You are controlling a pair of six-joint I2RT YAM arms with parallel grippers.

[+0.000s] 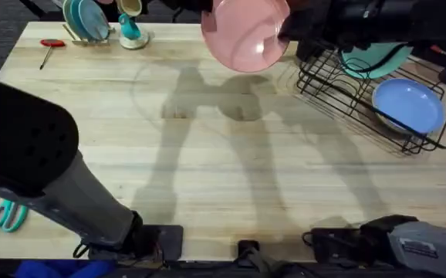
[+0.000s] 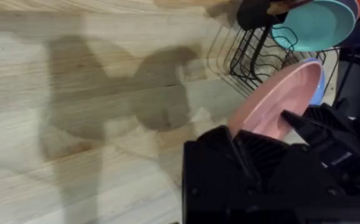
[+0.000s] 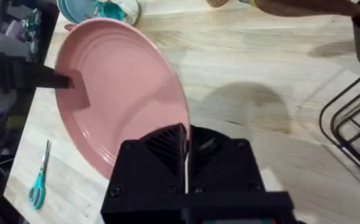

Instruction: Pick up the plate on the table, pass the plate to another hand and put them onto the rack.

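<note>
You have the pink plate (image 1: 244, 35) off the table (image 1: 207, 139), held in mid-air at the upper middle of the overhead view. Both the right gripper (image 3: 183, 149) and the left gripper (image 3: 74, 84) pinch its rim, so the handover is underway. Slotting it into the black wire rack (image 1: 339, 93) remains. No writing is legible.

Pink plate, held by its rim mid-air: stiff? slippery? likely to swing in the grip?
The round pink plate with the raised rim probably stays stiff: it keeps its shape held only at the edges. Its glossy surface suggests it could slip between the right gripper fingers. Tilted above the light wood table, it may pivot if one grip loosens.
</note>
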